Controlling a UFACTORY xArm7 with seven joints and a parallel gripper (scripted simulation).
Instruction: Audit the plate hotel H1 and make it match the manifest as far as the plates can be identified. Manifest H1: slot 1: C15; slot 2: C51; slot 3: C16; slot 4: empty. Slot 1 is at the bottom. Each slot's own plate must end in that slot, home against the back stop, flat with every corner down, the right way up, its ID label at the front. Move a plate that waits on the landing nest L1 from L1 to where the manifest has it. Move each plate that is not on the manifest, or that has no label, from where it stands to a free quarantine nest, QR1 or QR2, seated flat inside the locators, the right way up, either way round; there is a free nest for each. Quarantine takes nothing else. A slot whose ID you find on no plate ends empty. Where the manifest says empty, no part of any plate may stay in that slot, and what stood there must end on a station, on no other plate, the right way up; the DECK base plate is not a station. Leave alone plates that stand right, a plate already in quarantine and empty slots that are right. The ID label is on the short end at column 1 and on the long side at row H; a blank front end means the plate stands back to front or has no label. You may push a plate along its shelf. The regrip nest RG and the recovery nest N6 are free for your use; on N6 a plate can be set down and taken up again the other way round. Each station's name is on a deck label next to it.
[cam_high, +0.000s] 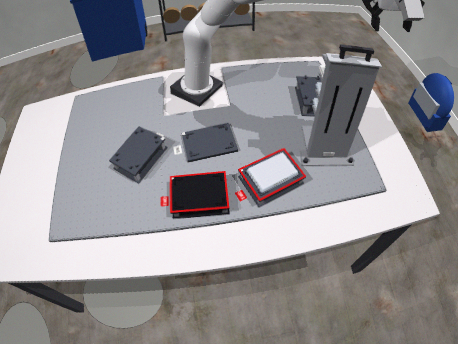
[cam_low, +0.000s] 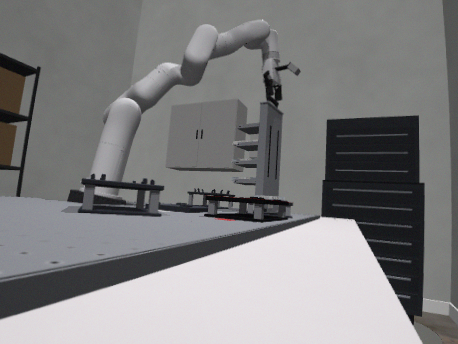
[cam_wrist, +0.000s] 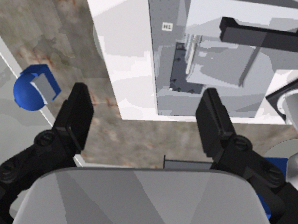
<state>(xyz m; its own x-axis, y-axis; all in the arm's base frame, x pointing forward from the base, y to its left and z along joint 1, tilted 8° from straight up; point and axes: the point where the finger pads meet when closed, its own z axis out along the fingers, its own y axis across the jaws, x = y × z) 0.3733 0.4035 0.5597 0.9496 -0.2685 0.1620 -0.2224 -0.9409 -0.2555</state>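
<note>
The plate hotel H1 (cam_high: 344, 106) is a tall grey tower with a black handle at the right of the deck. In the exterior view its shelves (cam_low: 246, 154) stick out to the left; I cannot tell which hold plates. My gripper (cam_low: 273, 93) hangs higher than the tower top and off to its side, open and empty. In the top view only part of it shows at the top right edge (cam_high: 392, 14). The wrist view looks down between the open fingers onto the hotel with its H1 label (cam_wrist: 167, 25) and the handle (cam_wrist: 260, 33). A white plate (cam_high: 272, 173) lies in the right red-framed quarantine nest.
The left red-framed nest (cam_high: 199, 192) shows a black surface. Two dark grey nests (cam_high: 137, 152) (cam_high: 209, 141) stand mid-deck. Another nest (cam_high: 307, 93) stands behind the hotel, partly hidden. The arm base (cam_high: 196, 89) is at the back. A blue object (cam_high: 431, 101) stands off the table at the right.
</note>
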